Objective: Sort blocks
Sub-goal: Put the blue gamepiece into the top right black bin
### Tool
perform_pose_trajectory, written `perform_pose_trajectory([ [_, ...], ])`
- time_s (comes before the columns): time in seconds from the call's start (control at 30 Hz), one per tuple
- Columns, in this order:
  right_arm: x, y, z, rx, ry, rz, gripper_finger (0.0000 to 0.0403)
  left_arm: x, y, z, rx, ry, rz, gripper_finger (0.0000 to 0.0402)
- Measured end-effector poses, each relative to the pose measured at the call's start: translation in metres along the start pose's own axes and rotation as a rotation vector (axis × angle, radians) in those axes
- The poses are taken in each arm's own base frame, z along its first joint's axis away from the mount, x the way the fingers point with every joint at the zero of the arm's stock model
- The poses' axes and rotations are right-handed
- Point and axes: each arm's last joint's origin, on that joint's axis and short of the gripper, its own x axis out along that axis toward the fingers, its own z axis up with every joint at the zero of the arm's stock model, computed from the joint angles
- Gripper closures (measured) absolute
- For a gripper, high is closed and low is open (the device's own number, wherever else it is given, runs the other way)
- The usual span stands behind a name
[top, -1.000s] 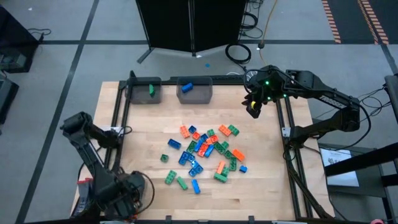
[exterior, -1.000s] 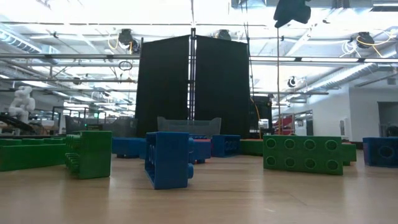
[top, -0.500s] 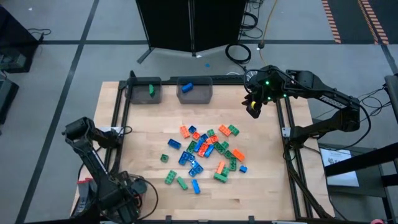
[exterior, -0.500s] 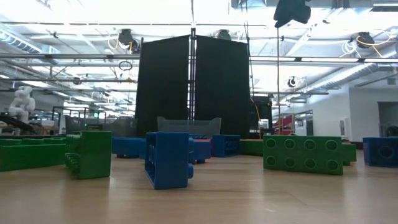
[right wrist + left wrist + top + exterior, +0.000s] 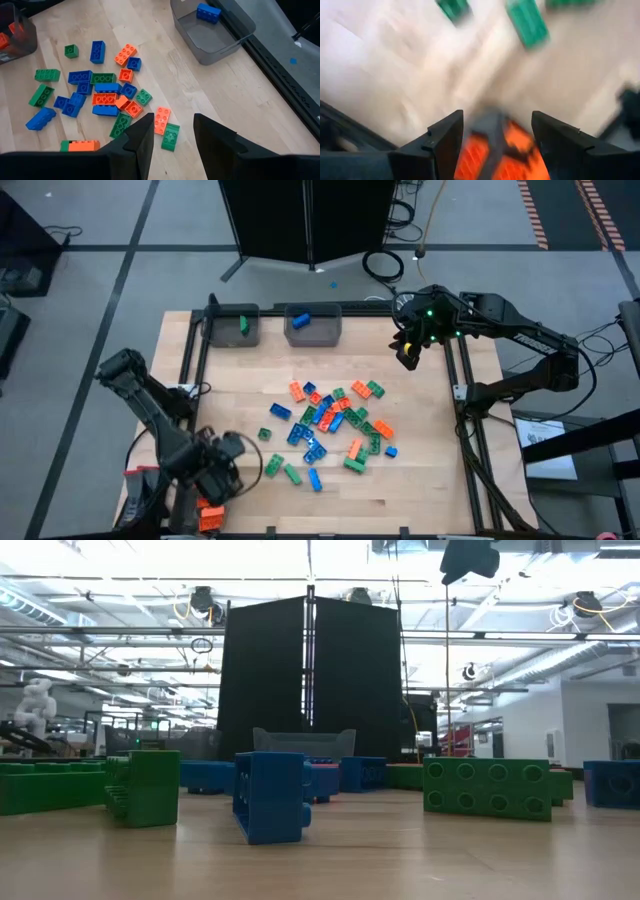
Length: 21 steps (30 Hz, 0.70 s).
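- Two claws are in view; only the left claw (image 5: 222,478) is at work, low at the near left corner of the table (image 5: 420,480).
- Change: within the last second the left arm has shifted slightly over the near left corner, and its jaws have gone from nearly closed to well apart.
- Left claw state: fingers spread, gripping nothing. Orange blocks (image 5: 517,155) lie directly beneath the gap, inside a bin (image 5: 208,515) at the table edge.
- Meaning: an orange block appears to have just been dropped; the claw is free for the next pick.
- Remaining blocks (image 5: 330,420): a loose pile at mid-table, ahead of the left claw, green pieces nearest.
- Two far bins: one holds a green block (image 5: 243,326), the other a blue block (image 5: 300,320).
- Right claw (image 5: 408,352): parked high beyond the pile's right side, fingers apart, empty.
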Motion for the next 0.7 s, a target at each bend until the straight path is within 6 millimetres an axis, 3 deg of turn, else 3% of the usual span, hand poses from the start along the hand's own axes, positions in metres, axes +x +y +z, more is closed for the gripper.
perform_pose_trajectory([
  [0.27,0.000,0.005,-0.001,-0.015,0.006,0.017,0.0268,-0.009,0.028,0.057,0.015,-0.262,0.066,0.0165],
  [0.47,0.000,0.009,-0.002,-0.029,0.008,0.028,0.0268,0.006,0.037,0.110,0.239,-0.290,0.118,0.0165],
  [0.7,0.000,0.010,-0.003,-0.033,0.010,0.031,0.0268,0.035,0.045,0.157,0.648,-0.203,0.142,0.0165],
])
